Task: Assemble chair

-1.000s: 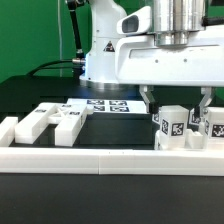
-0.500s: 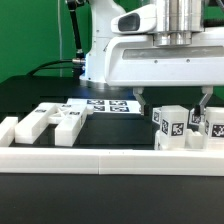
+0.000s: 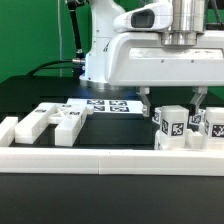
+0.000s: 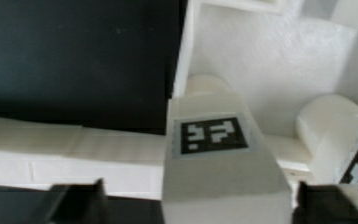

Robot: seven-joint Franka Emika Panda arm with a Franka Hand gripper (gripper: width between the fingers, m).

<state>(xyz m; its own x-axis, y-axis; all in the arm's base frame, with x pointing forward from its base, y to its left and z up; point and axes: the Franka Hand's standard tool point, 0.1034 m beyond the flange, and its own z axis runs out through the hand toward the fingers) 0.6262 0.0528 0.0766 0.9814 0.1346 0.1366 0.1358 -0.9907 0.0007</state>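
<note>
Several white chair pieces with marker tags stand close together at the exterior view's right. One upright tagged piece (image 3: 171, 126) stands between my gripper's (image 3: 171, 103) fingers. The fingers (image 3: 146, 101) straddle its top, one on each side, with a gap on both sides. In the wrist view the same tagged piece (image 4: 211, 140) fills the middle between the two dark fingertips (image 4: 78, 200), and my gripper (image 4: 202, 205) is open and empty. More tagged pieces (image 3: 212, 125) stand just beside it. Flat chair pieces (image 3: 45, 122) lie at the exterior view's left.
The marker board (image 3: 105, 104) lies at the back of the black table near the arm's base. The low white border rail (image 3: 100, 158) runs along the front edge. Another white piece (image 4: 345, 125) stands close to the straddled one.
The hand has shifted slightly toward the exterior view's left and its fingers stand about as far apart as before around the upright piece. The pieces have not moved.
</note>
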